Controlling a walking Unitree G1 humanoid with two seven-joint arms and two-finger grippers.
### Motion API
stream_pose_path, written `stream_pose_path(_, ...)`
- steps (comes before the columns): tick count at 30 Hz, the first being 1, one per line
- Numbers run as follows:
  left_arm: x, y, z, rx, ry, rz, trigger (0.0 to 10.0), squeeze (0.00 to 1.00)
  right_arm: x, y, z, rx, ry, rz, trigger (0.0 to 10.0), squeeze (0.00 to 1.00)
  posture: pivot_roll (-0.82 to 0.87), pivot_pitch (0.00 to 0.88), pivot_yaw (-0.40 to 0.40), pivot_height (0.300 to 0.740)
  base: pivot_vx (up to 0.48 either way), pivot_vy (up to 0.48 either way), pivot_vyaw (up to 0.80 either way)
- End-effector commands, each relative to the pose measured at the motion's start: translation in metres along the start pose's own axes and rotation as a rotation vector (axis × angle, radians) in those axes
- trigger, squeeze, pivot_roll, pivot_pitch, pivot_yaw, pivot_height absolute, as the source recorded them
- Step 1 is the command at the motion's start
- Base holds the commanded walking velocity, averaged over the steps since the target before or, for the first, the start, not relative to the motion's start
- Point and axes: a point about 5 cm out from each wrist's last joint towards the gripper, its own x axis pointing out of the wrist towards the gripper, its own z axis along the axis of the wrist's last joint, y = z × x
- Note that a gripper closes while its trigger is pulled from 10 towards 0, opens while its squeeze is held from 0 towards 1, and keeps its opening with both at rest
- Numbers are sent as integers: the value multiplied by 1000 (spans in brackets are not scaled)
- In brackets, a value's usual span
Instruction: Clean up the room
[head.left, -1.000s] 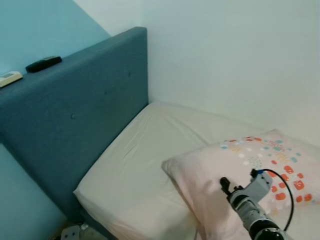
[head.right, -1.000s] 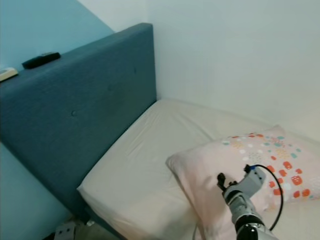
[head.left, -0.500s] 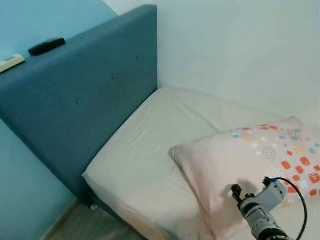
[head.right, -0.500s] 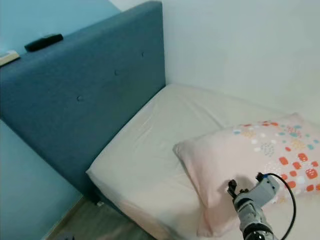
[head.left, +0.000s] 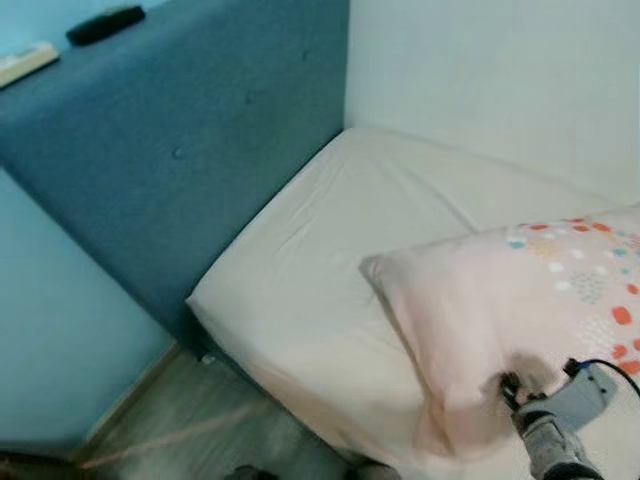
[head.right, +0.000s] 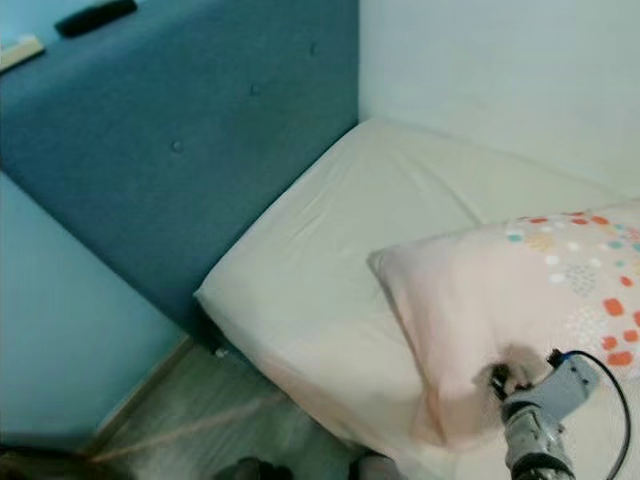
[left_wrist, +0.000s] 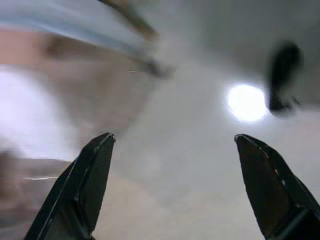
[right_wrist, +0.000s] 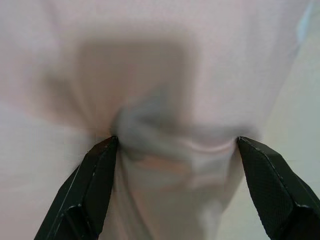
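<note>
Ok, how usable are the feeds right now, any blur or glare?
Left wrist view: heavily motion-blurred, with a bright glare spot right of centre. Right wrist view: the pillow sits very close and soft, out of focus. Both eye views: slightly soft, but the bed and headboard read fine.

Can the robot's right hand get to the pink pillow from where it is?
Probably yes. The right hand is already at the pillow, fingers spread around a fold of it.

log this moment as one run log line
task: clean up room | right tool: open, fingers either side of a fold of pillow near its front edge | pillow: on bed | left tool: open, moving
</note>
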Motion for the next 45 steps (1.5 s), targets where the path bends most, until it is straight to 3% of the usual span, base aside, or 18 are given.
stream_pose_path(1,-2,-10,-11,-6,25,-52,10000,0,-5,-12,-20,19,50,-27,10000,0,159,375,81,686,0,0,0)
stream_pose_path(8,-7,-6,-14,34,23,-77,10000,0,-6,2,-24,136,16,147,10000,0,189,403,110,686,0,0,0)
stream_pose_path(10,-10,-2,-14,38,16,-78,10000,0,-7,8,-22,225,1,210,10000,0,214,423,119,686,0,0,0)
stream_pose_path(25,-29,15,-21,54,0,-99,10000,0,-5,1,-15,256,-9,177,10000,0,286,480,141,686,0,0,0)
stream_pose_path(26,-30,16,-20,55,-1,-100,10000,0,-3,2,-8,252,-30,183,0,0,287,483,140,686,0,0,0)
stream_pose_path(30,-31,17,-20,55,-2,-101,10000,0,-2,4,1,256,-55,196,0,0,286,486,140,686,0,0,0)
stream_pose_path(32,-31,16,-19,51,-8,-102,10000,0,2,18,32,263,-140,274,0,0,281,482,135,686,0,0,0)
stream_pose_path(34,-31,15,-18,49,-8,-102,10000,0,3,25,43,260,-170,307,0,0,278,476,130,686,0,0,0)
stream_pose_path(45,-22,3,-17,22,1,-100,10000,0,-1,66,83,241,-304,491,0,0,247,421,99,686,0,0,0)
